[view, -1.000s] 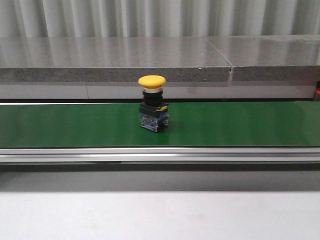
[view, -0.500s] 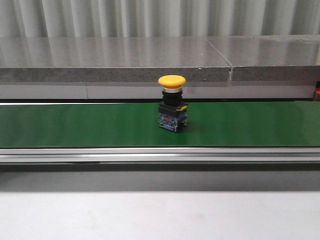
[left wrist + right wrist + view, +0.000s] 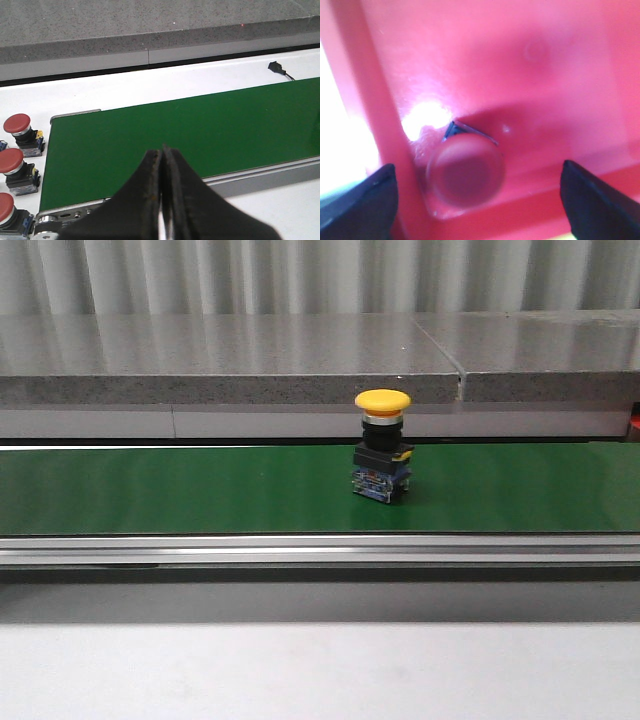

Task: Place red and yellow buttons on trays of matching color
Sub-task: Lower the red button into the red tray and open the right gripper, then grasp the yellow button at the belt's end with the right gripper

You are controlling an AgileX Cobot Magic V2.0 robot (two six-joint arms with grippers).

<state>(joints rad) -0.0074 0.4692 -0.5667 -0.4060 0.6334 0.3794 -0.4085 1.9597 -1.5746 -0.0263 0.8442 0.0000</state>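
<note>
The front view is evenly lit and sharp, with soft vertical reflections on the grey ledge (image 3: 230,345) and a faint shadow beside the yellow button (image 3: 382,445). The left wrist view is bright and clear. The right wrist view is blurred, with white glare on the red tray (image 3: 560,65) and overexposure at one edge.

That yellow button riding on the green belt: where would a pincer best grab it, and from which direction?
Probably from above, closing on the black collar just under the yellow button's mushroom cap. It stands upright on the green belt, so its top is open to reach, and the wide cap would keep it from slipping down through the fingers. The blocky base looks less even to pinch.
</note>
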